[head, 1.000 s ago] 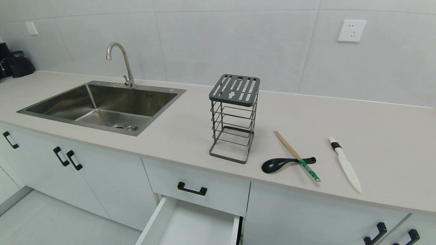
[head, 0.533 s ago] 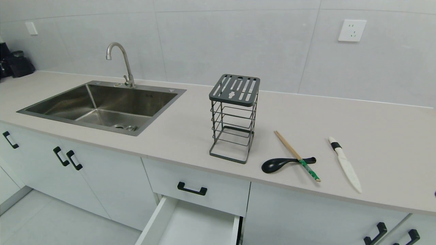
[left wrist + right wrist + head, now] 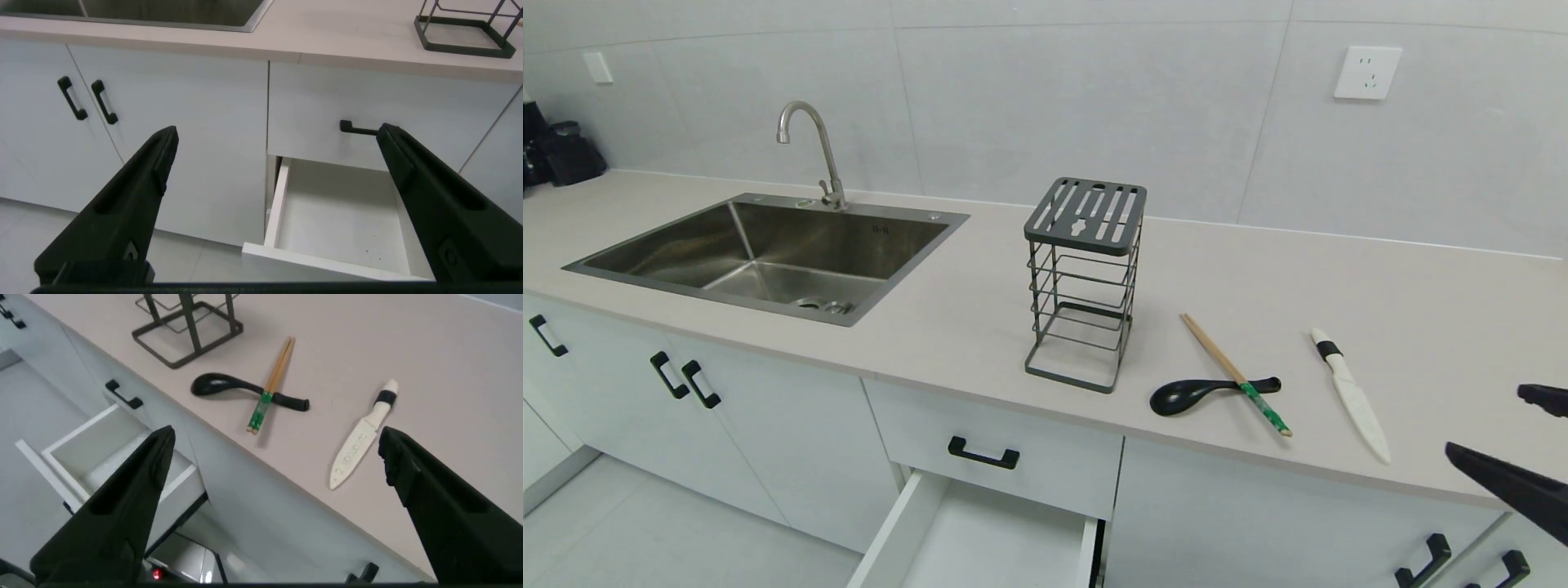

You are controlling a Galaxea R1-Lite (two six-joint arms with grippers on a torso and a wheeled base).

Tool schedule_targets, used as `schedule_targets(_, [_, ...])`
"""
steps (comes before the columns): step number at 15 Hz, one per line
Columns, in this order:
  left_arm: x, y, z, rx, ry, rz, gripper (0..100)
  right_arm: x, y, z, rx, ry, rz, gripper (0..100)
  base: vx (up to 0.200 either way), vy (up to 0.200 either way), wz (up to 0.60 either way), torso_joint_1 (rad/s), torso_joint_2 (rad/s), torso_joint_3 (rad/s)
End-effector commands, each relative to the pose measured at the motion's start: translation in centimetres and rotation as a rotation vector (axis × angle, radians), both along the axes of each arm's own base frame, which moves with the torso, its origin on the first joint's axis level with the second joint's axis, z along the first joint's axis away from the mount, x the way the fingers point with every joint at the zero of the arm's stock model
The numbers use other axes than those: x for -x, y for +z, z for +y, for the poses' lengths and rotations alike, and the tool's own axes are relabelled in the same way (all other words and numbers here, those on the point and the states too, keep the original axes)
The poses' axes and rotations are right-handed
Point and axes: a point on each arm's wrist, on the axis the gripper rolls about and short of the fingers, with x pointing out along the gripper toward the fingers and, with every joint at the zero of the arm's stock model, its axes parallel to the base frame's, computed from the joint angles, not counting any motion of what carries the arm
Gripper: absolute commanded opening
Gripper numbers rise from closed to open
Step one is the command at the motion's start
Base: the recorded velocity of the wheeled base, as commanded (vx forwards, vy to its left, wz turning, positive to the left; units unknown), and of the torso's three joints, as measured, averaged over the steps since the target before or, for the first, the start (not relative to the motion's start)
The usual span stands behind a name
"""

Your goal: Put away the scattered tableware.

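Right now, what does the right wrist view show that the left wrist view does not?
Right wrist view, not left: the black spoon, the chopsticks lying across its handle, the white knife. Left wrist view, not right: the sink. Both: the open drawer, the black drawer handle above it, the rack base, the countertop.

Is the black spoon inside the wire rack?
No, the spoon lies on the counter beside the rack, with the chopsticks resting across its handle.
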Motion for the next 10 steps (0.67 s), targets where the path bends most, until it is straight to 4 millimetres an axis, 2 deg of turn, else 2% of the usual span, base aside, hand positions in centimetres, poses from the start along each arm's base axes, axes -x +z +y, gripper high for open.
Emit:
schedule_targets(1, [0.0,0.0,0.0,0.0,0.0,0.0,100,-2.2,-1.1,1.0,0.041,0.021,0.109,100,0.0,0.0,0.0,0.0,0.0,0.0])
schedule_targets(3, [0.0,0.0,0.0,0.0,0.0,0.0,100,-3.0,-1.7,1.3,0.05,0.022,0.152,100,0.0,0.0,0.0,0.0,0.0,0.0])
schedule_targets(5, [0.0,0.0,0.0,0.0,0.0,0.0,100,-4.8,-1.8,1.9,0.04,0.023,0.211,100,0.0,0.0,0.0,0.0,0.0,0.0])
schedule_targets(8, [0.0,0.0,0.0,0.0,0.0,0.0,100,-6.9,-1.6,4.1,-0.02,0.023,0.27,100,0.0,0.0,0.0,0.0,0.0,0.0])
schedule_targets(9, [0.0,0.0,0.0,0.0,0.0,0.0,100,-7.0,-1.6,4.2,-0.023,0.02,0.271,100,0.0,0.0,0.0,0.0,0.0,0.0])
schedule_targets(10, [0.0,0.0,0.0,0.0,0.0,0.0,100,-8.1,-2.1,5.2,-0.016,-0.017,0.312,100,0.0,0.0,0.0,0.0,0.0,0.0])
